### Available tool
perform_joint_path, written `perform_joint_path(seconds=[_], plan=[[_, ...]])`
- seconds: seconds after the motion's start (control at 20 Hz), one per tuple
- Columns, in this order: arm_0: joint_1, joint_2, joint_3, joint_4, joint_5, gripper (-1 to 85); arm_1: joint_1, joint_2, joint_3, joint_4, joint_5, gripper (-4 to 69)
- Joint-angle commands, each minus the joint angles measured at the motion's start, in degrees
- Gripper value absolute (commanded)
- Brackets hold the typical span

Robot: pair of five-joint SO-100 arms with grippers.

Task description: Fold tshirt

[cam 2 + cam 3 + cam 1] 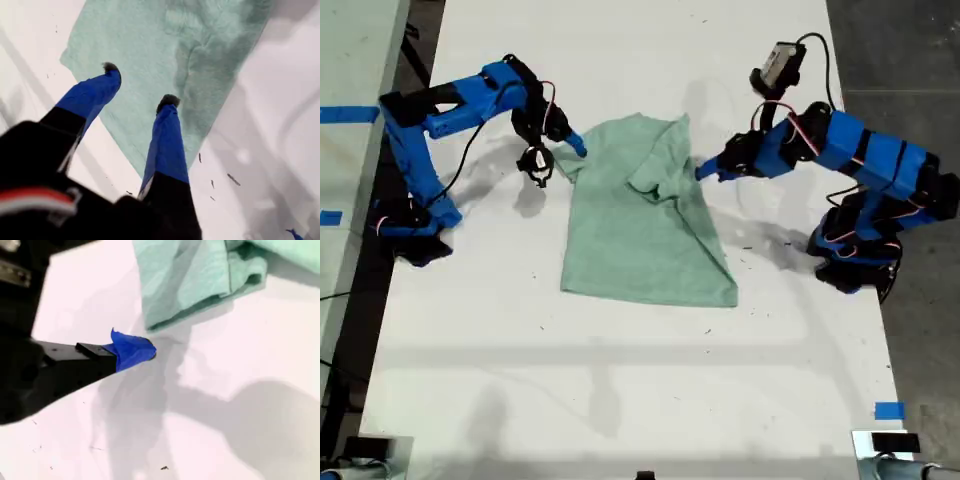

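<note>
So the tshirt (645,215) sits mid-table (620,390), partly folded, long axis running from the far side toward the near edge in the exterior view, wide hem nearest the camera. My first gripper (140,85) hovers over the cloth with jaws spread, nothing in them. My second gripper (135,350) is just beside the shirt's edge; can't tell if it's open or closed.

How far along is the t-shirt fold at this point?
Early. One side of the tshirt, on the exterior view's right, already lies folded inward. My first gripper hovers open over that edge; my second gripper sits beside the opposite corner, gripping nothing. The other side and the final fold remain.
</note>
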Motion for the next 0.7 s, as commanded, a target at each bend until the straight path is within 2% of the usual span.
perform_joint_path(seconds=[0.0,0.1,0.15,0.25,0.5,0.65], plan=[[-2.64,-2.46,0.53,-3.96,1.05,31.2,-1.41,3.25,-0.97,-1.14,0.88,15.9],[-3.08,-6.24,0.18,-5.63,1.05,25.6,-1.76,4.04,-0.53,-0.88,1.41,15.7],[-3.08,-7.56,-0.44,-5.89,1.05,19.9,-1.85,4.66,0.00,-0.79,1.58,15.6],[-3.16,-7.47,-0.88,-5.98,1.41,1.8,-1.85,5.98,0.88,-0.70,1.85,15.3],[-1.85,-4.57,-2.20,-5.36,1.05,0.1,-1.58,8.61,3.25,-0.62,2.55,14.4],[-2.29,2.55,-3.87,-0.62,1.23,0.1,-1.41,8.70,3.87,-0.62,2.64,14.2]])
